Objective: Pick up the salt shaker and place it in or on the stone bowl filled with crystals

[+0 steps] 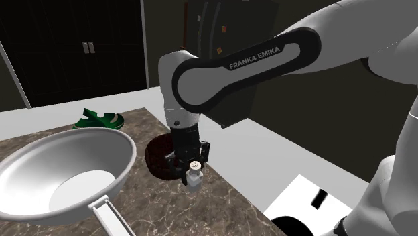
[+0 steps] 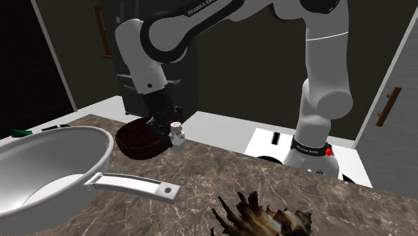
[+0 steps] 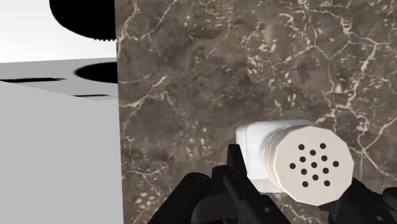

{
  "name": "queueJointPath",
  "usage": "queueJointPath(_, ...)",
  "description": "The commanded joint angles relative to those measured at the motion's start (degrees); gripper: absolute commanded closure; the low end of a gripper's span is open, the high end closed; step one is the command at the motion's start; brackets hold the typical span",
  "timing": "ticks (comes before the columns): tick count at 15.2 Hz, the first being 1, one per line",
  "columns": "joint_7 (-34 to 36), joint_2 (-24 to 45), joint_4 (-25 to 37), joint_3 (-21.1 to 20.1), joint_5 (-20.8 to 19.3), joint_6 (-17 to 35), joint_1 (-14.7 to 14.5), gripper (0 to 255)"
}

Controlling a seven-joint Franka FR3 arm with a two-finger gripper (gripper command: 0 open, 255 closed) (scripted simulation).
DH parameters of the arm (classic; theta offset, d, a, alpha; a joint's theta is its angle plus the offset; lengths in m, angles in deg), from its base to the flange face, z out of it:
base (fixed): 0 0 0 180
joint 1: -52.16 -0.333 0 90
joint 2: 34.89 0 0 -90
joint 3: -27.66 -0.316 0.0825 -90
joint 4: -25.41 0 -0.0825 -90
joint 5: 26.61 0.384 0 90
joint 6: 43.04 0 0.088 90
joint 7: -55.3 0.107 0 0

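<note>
Over the counter, the salt shaker is being carried in clenched jaws beside the dark bowl. Centring above it is being required next.

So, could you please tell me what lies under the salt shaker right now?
Brown veined marble counter, beside the dark bowl. The salt shaker, clasped in the pincer, hides the patch straight beneath it.

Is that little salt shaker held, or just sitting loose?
Held: the tool clasps the salt shaker between its fingers, in the wrist view.
</note>
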Motion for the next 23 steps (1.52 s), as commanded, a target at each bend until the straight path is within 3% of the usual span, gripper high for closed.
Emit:
queueJointPath(1, 0.0, -0.6, 0.7, 0.0, 0.2, -1.3, 0.1, 255)
queueJointPath(19, 1.2, -4.0, 10.2, -0.3, 1.3, -13.8, 0.6, 255)
queueJointPath(23, -0.1, 3.8, 20.0, 1.1, -2.1, -16.8, 1.0, 255)
